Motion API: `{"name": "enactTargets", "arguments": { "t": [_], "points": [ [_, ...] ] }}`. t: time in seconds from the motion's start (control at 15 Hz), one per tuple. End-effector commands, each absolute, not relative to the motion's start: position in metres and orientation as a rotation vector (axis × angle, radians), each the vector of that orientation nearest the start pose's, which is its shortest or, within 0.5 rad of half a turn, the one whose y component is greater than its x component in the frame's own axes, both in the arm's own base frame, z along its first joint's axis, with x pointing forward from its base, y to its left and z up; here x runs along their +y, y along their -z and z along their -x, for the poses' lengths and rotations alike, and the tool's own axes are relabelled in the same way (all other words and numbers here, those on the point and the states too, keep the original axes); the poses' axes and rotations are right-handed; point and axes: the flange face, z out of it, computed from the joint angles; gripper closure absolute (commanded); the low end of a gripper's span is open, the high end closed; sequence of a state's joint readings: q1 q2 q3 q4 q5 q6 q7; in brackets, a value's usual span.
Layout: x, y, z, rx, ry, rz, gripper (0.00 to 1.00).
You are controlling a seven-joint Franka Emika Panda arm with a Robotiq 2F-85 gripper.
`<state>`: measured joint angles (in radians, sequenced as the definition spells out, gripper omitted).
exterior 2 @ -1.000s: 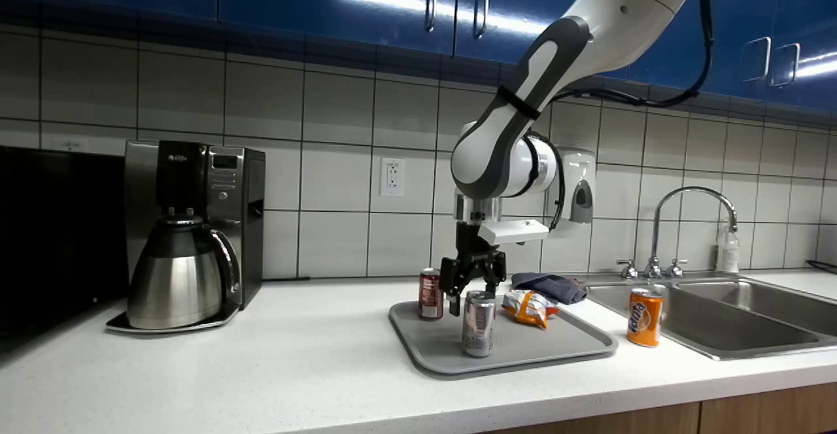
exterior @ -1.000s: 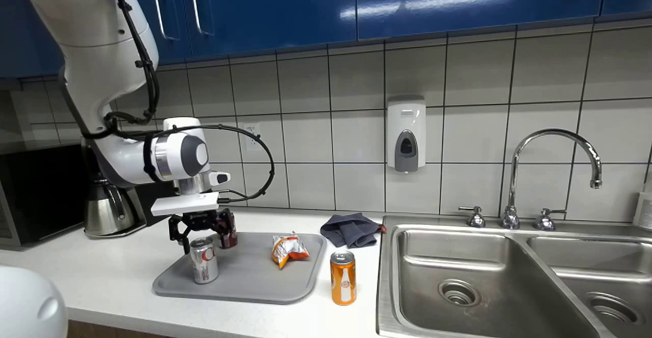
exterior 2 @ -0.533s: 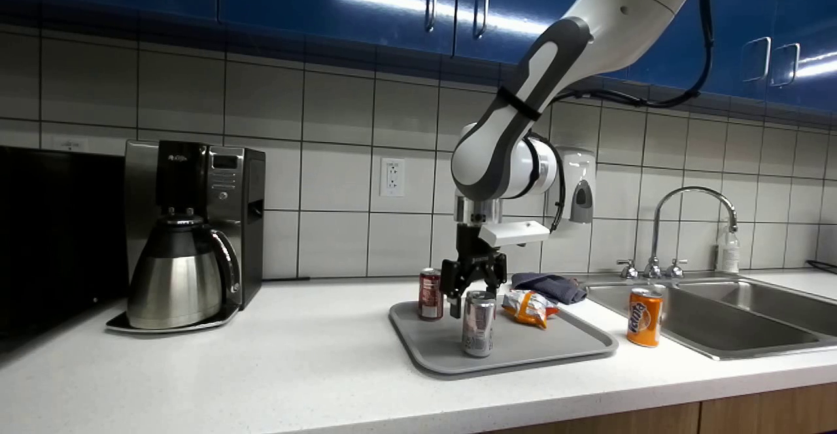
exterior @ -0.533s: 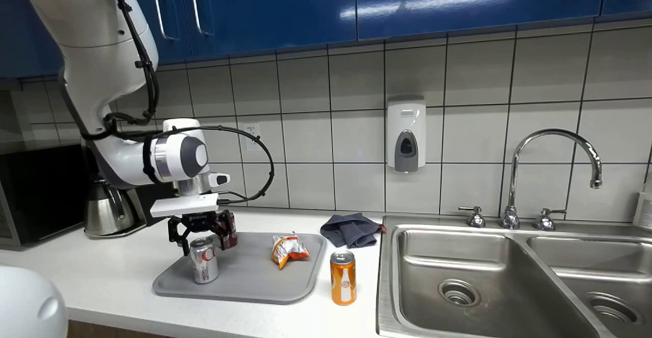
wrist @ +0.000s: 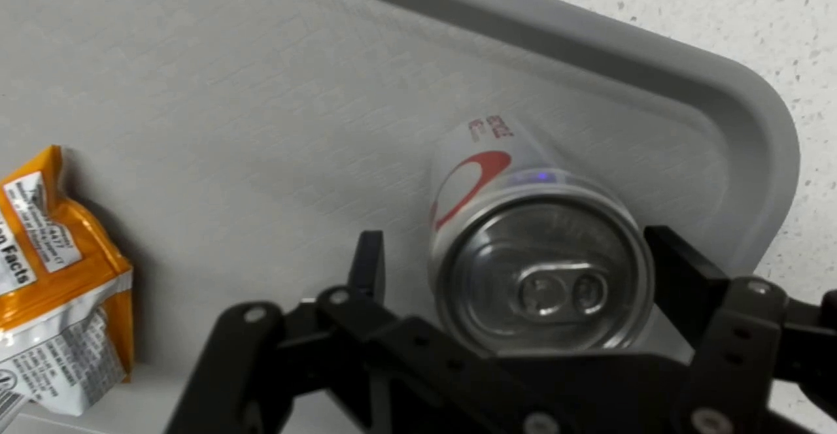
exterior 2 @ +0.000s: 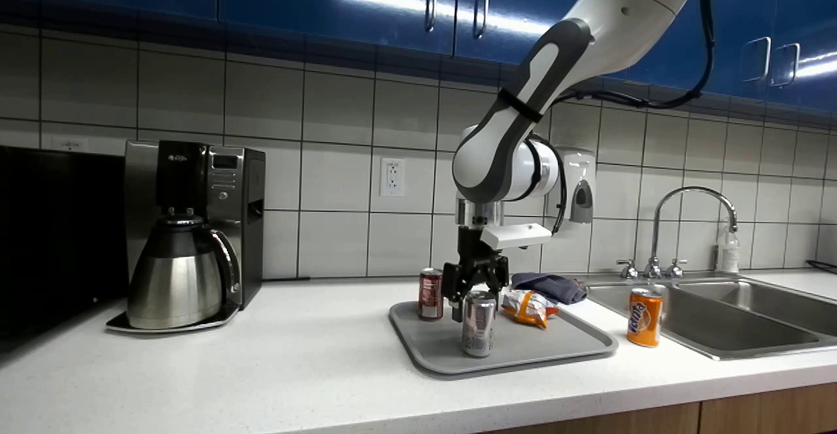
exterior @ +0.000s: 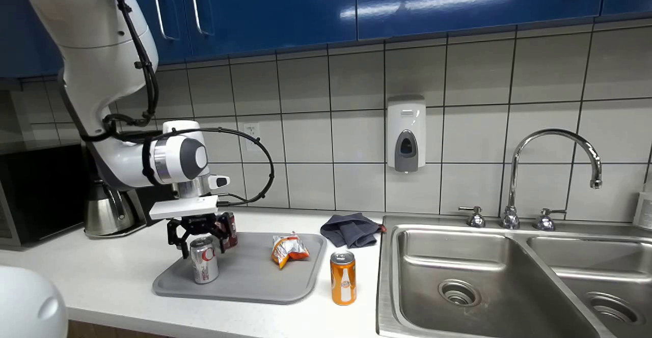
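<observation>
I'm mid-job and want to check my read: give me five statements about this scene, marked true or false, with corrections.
1. The silver soda can stands upright on the grey tray. True.
2. The gripper is shut on the silver soda can. False: the gripper is open, with a gap beside the can in the wrist view.
3. The snack packet lies on the grey tray. True.
4. The orange Fanta can stands on the grey tray. False: the orange Fanta can is on the counter.
5. The dark grey cloth lies in the sink. False: the dark grey cloth lies beside the sink.
</observation>
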<state>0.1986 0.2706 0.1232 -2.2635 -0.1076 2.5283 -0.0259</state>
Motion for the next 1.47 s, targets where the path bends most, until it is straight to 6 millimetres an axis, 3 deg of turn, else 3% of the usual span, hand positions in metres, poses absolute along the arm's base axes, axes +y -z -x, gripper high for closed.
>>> {"name": "enactTargets", "arguments": {
  "t": [0.0,0.07,0.13,0.2,0.4,0.53,1.07,1.4],
  "points": [
    [0.172,-0.244,-0.505,-0.705,0.001,3.105,0.00],
    [0.172,-0.244,-0.505,-0.707,0.004,3.106,0.00],
    [0.172,-0.244,-0.505,-0.710,0.006,3.107,0.25],
    [0.172,-0.244,-0.505,-0.713,0.008,3.108,0.26],
    [0.172,-0.243,-0.505,-0.719,0.006,3.111,0.51],
    [0.174,-0.245,-0.503,-0.741,0.015,3.113,0.61],
    [0.198,-0.259,-0.503,-0.816,0.050,3.083,0.61],
    [0.205,-0.274,-0.514,-0.823,0.096,3.075,0.61]
  ]
}}
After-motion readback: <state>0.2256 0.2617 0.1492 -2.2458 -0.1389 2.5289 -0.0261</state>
